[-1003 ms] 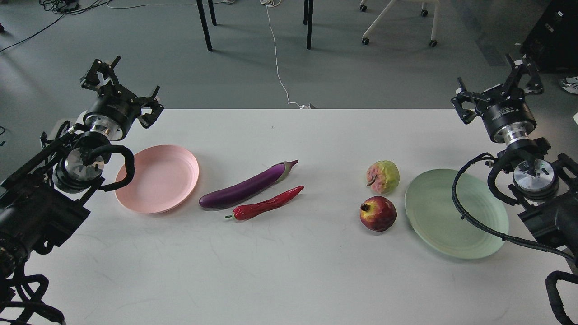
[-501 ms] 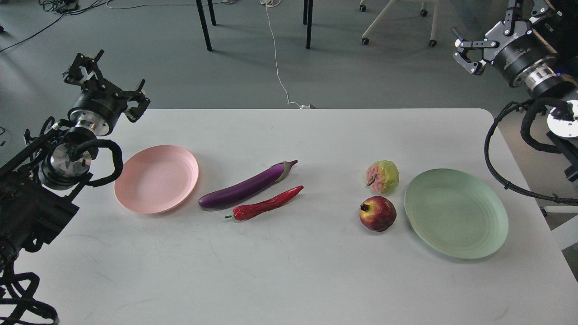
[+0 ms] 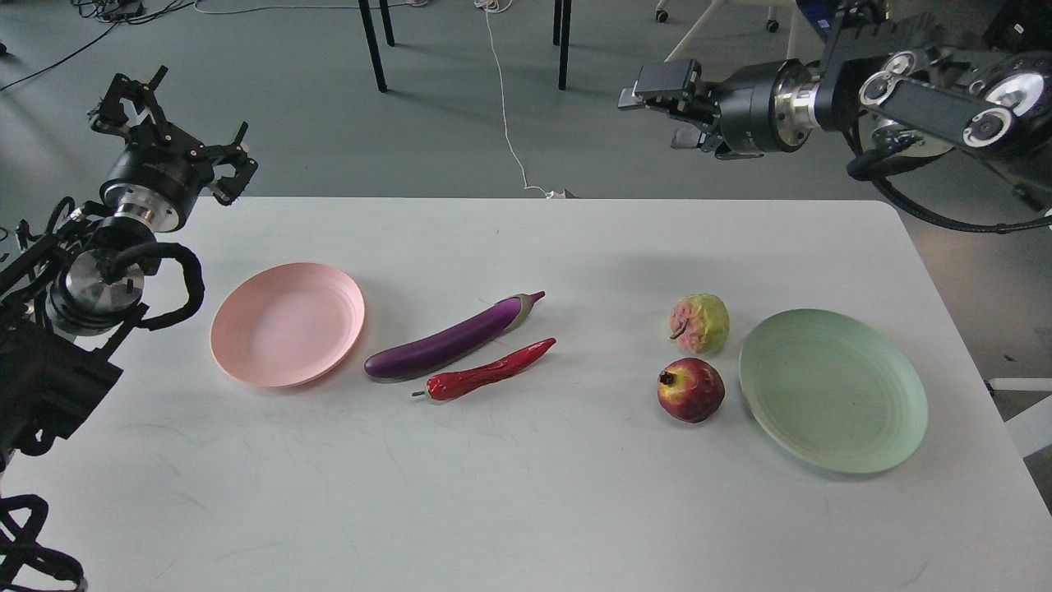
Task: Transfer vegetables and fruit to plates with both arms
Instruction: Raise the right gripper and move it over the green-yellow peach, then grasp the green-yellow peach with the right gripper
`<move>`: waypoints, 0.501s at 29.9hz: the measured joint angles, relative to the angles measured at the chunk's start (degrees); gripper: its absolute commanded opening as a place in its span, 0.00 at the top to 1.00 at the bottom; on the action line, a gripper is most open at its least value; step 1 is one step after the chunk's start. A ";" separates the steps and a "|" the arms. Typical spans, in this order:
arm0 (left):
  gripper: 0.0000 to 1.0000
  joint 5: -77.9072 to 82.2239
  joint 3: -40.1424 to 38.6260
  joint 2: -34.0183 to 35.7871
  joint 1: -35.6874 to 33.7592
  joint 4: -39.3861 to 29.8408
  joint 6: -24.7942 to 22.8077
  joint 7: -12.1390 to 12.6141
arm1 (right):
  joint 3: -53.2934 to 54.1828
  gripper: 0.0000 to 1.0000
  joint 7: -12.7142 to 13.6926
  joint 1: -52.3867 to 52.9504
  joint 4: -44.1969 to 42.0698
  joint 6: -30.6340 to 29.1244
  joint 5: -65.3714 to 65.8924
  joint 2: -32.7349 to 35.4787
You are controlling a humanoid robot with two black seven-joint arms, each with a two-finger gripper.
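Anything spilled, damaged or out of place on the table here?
Nothing stands out. The eggplant, chili pepper, custard apple and pomegranate lie intact on the table; the pink plate and green plate sit flat.

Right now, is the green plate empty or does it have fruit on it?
Empty. The green plate shows only its bare ridged surface; the pomegranate and bumpy fruit sit on the table beside it.
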State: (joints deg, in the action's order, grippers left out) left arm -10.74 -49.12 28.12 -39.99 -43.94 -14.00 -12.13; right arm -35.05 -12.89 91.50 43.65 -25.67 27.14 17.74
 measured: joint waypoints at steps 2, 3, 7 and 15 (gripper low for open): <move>0.02 -0.04 -0.04 0.02 0.05 -0.06 -0.02 -0.09 | -3.35 0.01 -0.65 -1.49 -0.41 1.39 4.08 -2.05; 0.02 -0.05 -0.08 0.05 0.06 -0.17 -0.02 -0.12 | -5.09 0.01 -1.02 -2.53 -0.52 2.01 5.68 -3.18; 0.02 -0.07 -0.16 0.20 0.06 -0.89 -0.03 -0.13 | -13.34 0.01 -1.81 -5.05 -0.75 4.92 9.72 -5.85; 0.02 0.13 -0.16 0.33 0.00 -1.09 -0.25 -0.10 | -21.76 0.04 -3.77 -7.58 -2.00 9.63 14.23 -8.37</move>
State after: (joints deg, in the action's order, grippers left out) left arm -10.61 -49.28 28.45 -39.98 -45.02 -14.25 -12.24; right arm -56.82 -16.66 83.92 41.65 -16.04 41.37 9.37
